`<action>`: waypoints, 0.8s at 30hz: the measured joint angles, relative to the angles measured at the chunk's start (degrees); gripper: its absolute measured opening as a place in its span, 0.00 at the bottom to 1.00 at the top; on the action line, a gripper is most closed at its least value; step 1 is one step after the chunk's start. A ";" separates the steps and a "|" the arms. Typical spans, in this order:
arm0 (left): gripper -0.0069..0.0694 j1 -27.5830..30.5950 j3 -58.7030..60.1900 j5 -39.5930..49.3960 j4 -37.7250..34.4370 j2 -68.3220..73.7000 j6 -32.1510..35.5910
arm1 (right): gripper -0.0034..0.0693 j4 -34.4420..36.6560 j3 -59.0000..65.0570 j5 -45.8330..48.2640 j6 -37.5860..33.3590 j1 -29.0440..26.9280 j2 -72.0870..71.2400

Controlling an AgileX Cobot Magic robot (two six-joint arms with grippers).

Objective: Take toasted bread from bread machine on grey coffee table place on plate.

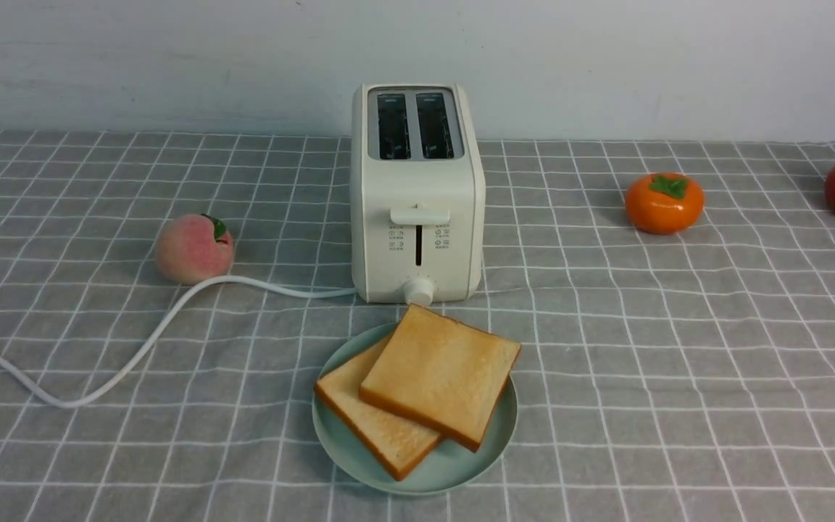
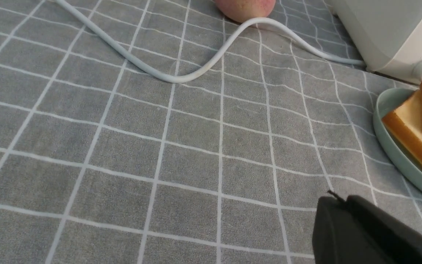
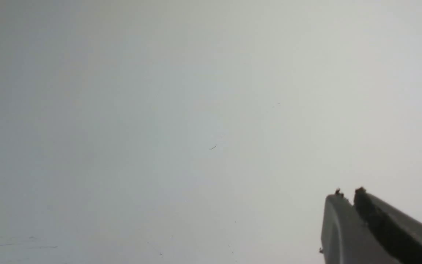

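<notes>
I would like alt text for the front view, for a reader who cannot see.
Two golden-tan square toast slices overlap on a round pale-green plate, before a cream-white two-slot toaster with empty slots, on grey white-gridded cloth.

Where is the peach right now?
In the front view, the peach sits on the left side of the grey cloth, just behind the toaster's white cord and left of the toaster.

each claw, left [image 2: 343,200] and right [image 3: 352,198], has dark grey to blackish, tapering fingers with small ragged dark tips.
</notes>
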 joint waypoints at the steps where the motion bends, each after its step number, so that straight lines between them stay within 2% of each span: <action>1: 0.11 0.00 0.00 0.00 0.00 0.00 0.00 | 0.12 0.00 0.00 0.00 0.00 0.00 0.00; 17: 0.11 0.00 0.00 0.07 0.06 0.00 -0.05 | 0.16 -0.12 0.00 0.00 0.00 0.00 0.00; 19: 0.12 0.00 0.00 0.07 0.06 0.00 -0.05 | 0.16 -0.17 0.00 0.93 0.00 0.00 0.00; 24: 0.12 0.00 0.00 0.07 0.06 0.00 -0.05 | 0.17 -0.17 6.06 10.33 0.00 -2.54 -0.05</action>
